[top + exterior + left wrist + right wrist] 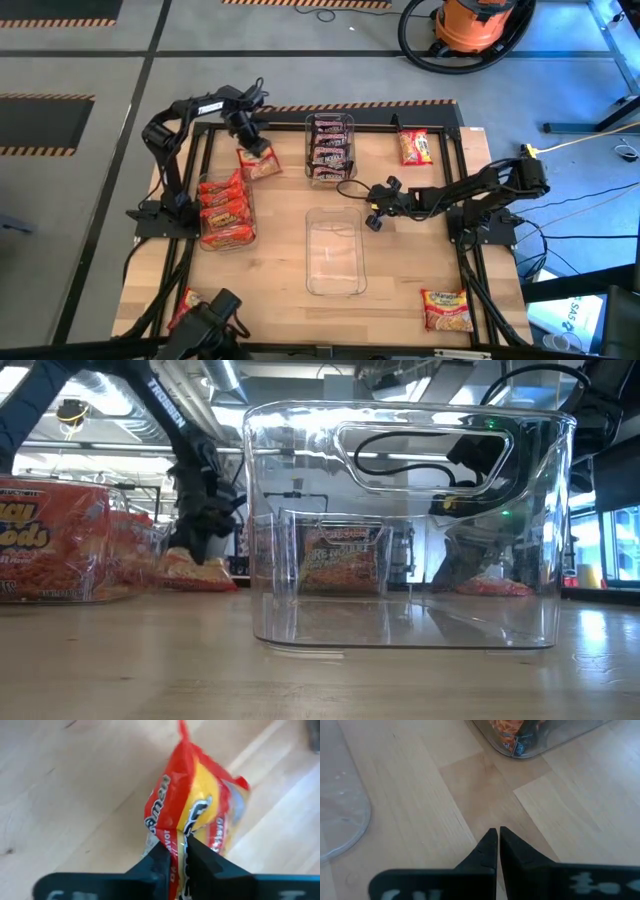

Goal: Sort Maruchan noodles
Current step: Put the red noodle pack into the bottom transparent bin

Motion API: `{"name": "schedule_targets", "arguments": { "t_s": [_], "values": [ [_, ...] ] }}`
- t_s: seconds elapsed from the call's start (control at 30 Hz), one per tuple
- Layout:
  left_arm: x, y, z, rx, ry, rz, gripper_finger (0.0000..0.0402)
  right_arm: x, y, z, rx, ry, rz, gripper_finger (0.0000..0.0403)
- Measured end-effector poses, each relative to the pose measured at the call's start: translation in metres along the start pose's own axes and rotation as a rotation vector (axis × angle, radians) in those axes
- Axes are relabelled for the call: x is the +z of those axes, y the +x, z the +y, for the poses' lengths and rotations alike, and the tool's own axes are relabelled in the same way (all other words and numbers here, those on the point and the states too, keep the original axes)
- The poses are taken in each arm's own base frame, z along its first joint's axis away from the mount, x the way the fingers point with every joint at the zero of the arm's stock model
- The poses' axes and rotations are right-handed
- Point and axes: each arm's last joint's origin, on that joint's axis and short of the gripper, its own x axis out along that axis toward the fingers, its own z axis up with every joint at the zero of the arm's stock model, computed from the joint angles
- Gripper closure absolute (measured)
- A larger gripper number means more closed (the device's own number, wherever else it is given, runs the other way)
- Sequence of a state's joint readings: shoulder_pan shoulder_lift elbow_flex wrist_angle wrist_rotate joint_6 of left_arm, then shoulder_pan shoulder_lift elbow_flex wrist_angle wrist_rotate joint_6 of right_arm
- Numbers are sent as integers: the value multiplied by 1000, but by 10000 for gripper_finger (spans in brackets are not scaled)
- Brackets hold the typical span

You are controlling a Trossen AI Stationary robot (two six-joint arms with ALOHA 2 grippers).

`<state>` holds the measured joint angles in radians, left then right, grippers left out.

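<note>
Clear bin (pixel 405 530): table centre, empty.
Left gripper (pixel 176 851): pinching red-yellow noodle packet (pixel 197 815) by its edge.
Right gripper (pixel 497 847): closed, empty.
Risk: crinkly wrapper may slip.

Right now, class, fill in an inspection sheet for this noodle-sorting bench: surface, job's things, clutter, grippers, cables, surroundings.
Surface: wooden table, bare between bins.
Job's things: orange-red packets in left bin; dark packets in far bin; middle clear bin empty; loose packets at far right, near right, near left.
Clutter: nothing seen.
Grippers: left gripper shut on a red-and-yellow packet beside the left bin; right gripper shut, empty, over bare wood.
Cables: black lead by the far bin; yellow cord off-table.
Surroundings: orange shop vacuum, floor hazard tape.
</note>
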<state>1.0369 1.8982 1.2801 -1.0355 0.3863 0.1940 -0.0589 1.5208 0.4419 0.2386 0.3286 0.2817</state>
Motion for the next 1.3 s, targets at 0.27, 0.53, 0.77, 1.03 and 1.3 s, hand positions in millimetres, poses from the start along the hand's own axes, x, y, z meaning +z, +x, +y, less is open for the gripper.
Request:
{"name": "schedule_targets", "arguments": {
  "t_s": [0.27,0.53,0.77,1.03,1.3],
  "values": [
    [-11,-34,-53,82,139,-118,398,0,0,0,1,0,0,402],
    [-47,-67,-132,184,312,-273,401,0,0,1,15,13,5,402],
    [-92,-78,-209,225,492,-443,401,-7,-13,15,97,-2,62,402],
    [-125,-58,-288,130,663,-644,401,-11,-59,34,109,-26,13,402],
    [-139,-38,-355,147,731,-683,401,-16,-98,44,153,-19,-64,402]
  ]
}}
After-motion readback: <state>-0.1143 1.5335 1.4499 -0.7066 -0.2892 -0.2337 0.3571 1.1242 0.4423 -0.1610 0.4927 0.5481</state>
